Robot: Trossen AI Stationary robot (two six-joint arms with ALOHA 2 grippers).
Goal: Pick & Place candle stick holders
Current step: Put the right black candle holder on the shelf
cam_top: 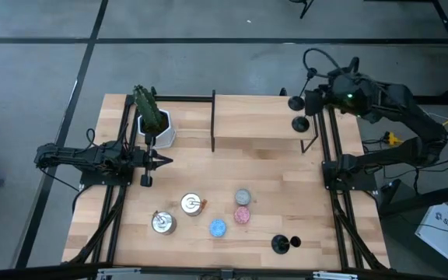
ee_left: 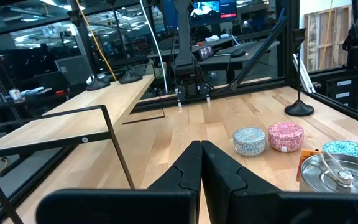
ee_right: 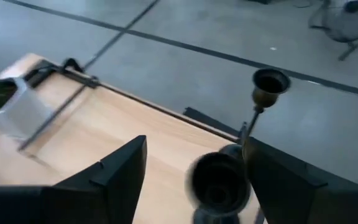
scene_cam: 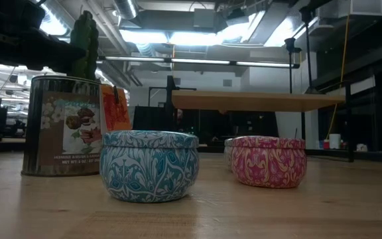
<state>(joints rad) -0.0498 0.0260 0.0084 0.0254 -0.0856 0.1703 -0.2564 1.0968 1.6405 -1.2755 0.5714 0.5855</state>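
My right gripper (ee_right: 194,171) hangs over the far right end of the raised wooden shelf (cam_top: 255,120), its fingers spread wide and holding nothing. Two candle stick holders stand at that end of the shelf. The nearer holder (ee_right: 218,186) shows between the open fingers in the right wrist view, and I cannot tell whether either finger touches it. The farther holder (ee_right: 263,99) stands just beyond it, upright, at the shelf's edge. From above, these two appear as dark round bases (cam_top: 299,123) just beside the gripper. A third holder (cam_top: 284,244) stands on the wooden table (cam_top: 131,241), well apart from the shelf, near the table's front edge on the right.

My left gripper (ee_left: 201,177) waits at the table's left side, off the shelf's left end, its fingers pressed together and empty. A potted cactus (cam_top: 150,113) sits just beside that end of the shelf.

Between the shelf and the front edge lie small round tins: a grey one (cam_top: 243,196), a pink one (cam_top: 242,215) and a blue one (cam_top: 218,228), with two silver tins (cam_top: 191,204) further left.
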